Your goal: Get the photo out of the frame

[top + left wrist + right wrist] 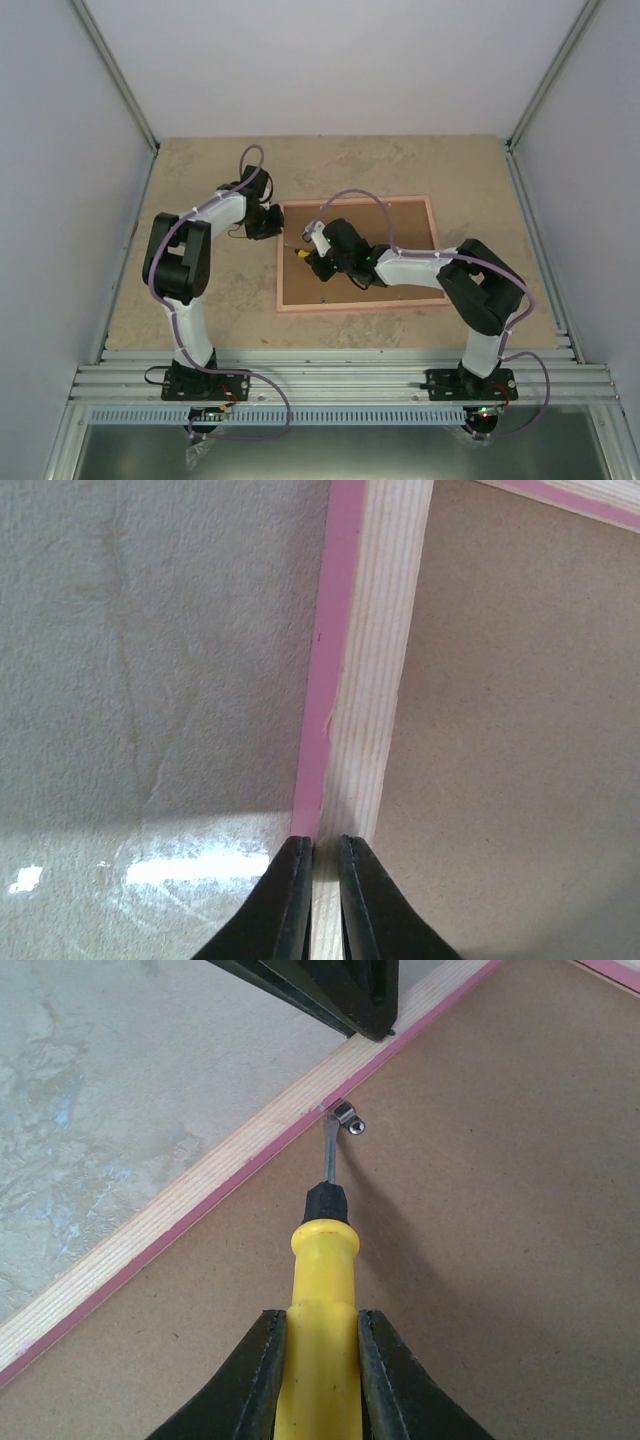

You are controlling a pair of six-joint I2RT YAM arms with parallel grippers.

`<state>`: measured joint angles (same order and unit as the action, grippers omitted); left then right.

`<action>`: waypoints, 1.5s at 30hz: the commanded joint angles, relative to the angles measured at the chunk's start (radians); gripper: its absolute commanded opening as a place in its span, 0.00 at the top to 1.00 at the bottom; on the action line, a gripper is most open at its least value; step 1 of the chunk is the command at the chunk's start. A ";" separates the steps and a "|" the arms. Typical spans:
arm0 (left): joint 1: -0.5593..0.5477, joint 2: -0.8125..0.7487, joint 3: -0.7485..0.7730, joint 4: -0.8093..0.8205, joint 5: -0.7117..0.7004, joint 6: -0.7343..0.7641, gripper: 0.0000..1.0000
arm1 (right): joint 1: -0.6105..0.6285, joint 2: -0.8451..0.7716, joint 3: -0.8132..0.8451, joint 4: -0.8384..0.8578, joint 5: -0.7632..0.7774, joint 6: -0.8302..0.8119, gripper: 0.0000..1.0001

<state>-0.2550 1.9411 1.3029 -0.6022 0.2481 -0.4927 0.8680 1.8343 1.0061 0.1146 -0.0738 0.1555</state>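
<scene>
The frame (340, 306) is seen lying flat on the mottled table (400, 165), face down, with its brown backing board (400, 225) turned up toward the overhead camera. The photo itself cannot be made out from any view, as only the board side is shown. Over at the frame's left edge, the left gripper (322, 842) is planted right on the pale wood and pink strip. Its dark fingers are drawn almost together with only a thin slit between them, and nothing is seen pinched in that slit. Across the board, a yellow-handled screwdriver (322, 1290) is clamped firmly between the fingers of the right gripper (318, 1315). Its thin metal shaft is pointed at the inner side of that same left edge. The blade tip is set against a small metal clip (345, 1118) fixed where board meets wood, just beside the left gripper's fingertips.
</scene>
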 commanded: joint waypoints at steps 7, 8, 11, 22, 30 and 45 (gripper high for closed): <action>-0.006 0.046 -0.013 -0.047 0.024 -0.001 0.85 | 0.002 0.026 -0.007 0.117 0.077 0.033 1.00; -0.006 0.039 -0.013 -0.046 0.013 -0.006 0.84 | 0.003 0.026 -0.005 0.115 0.077 0.031 1.00; -0.006 0.012 -0.005 -0.043 -0.004 -0.013 0.78 | 0.002 0.025 -0.013 0.118 0.051 0.034 1.00; -0.007 0.033 0.081 -0.069 -0.029 -0.027 0.61 | 0.003 0.000 -0.066 0.122 0.052 0.041 1.00; -0.007 0.080 0.096 -0.075 -0.031 -0.019 0.60 | 0.002 -0.001 -0.062 0.120 0.048 0.044 0.99; -0.007 0.086 0.062 -0.069 -0.036 -0.011 0.90 | 0.002 -0.022 -0.069 0.123 0.172 0.097 1.00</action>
<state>-0.2676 2.0167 1.3853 -0.6430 0.2268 -0.4843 0.8803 1.8412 0.9539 0.2253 -0.0212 0.2184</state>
